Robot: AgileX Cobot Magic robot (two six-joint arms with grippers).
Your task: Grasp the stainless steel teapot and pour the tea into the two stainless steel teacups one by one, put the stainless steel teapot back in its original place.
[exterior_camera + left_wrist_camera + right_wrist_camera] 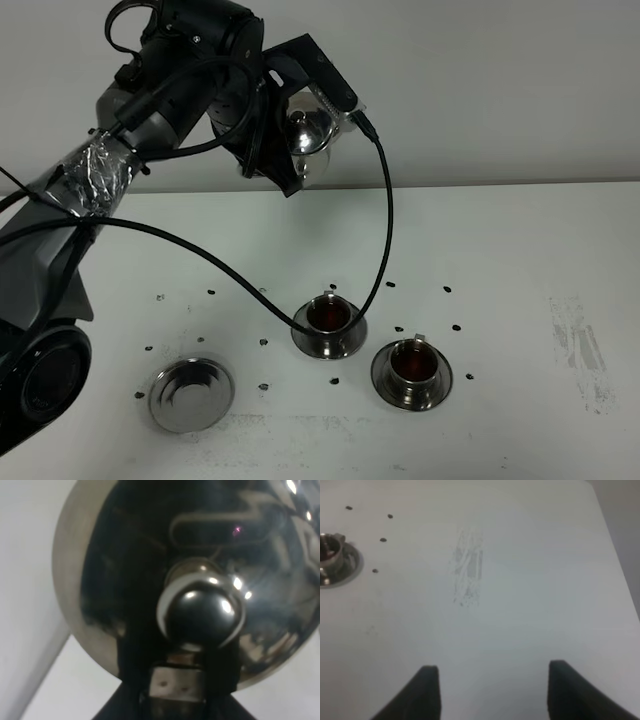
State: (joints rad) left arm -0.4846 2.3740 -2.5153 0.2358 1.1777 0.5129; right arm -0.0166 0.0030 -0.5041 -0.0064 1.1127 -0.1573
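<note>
A: What was the biggest thing in view?
B: The flat white counter (520, 250), then the black left arm (150, 90) with crinkled foil wrapped round it, raised high at the back.

A: And its jaws?
B: The left gripper (300, 125) had its jaws clamped on the shiny stainless steel teapot (308, 135), held in the air well above the counter; the wrist view showed its domed lid and round knob (200, 612) close up.

A: The right one?
B: The right gripper (487, 690) hung over bare counter with its jaws spread apart, holding nothing.

A: The smaller things?
B: The flat round steel saucer (190, 396) lay bare at the front left, ringed by small black dots. Two small steel teacups (330, 315) (412, 363) stood on their saucers near the middle, both holding dark tea.
</note>
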